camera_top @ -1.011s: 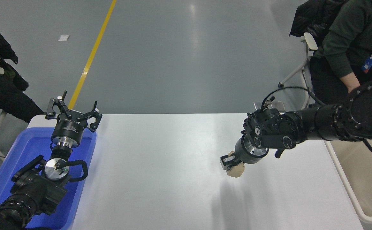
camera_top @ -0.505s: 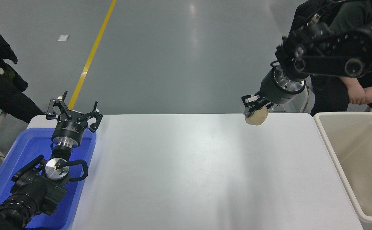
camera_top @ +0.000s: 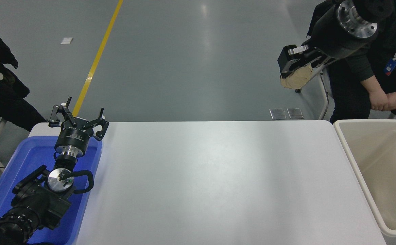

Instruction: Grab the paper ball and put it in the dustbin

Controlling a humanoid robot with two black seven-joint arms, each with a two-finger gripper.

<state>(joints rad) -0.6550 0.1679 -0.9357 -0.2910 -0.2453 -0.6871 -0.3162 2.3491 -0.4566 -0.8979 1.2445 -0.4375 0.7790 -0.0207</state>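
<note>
Head view shows the right gripper [camera_top: 294, 69] raised high at the upper right, well above the counter [camera_top: 211, 177], its fingers pinching the paper ball [camera_top: 297, 79] from above so the tan wad hangs beneath them. The ball sits up and to the left of the dustbin [camera_top: 345, 143], which stands open at the counter's right end, so the carry is not yet over the bin. The wad looks light and soft, crumpled enough to give under pressure; a hold across its middle seems best, firm enough to dent the paper without slipping off a loose fold. The left gripper [camera_top: 78, 119] is parked over the blue tray [camera_top: 17, 163] at lower left, fingers spread. A person [camera_top: 381, 68] sits beyond the bin.
</note>
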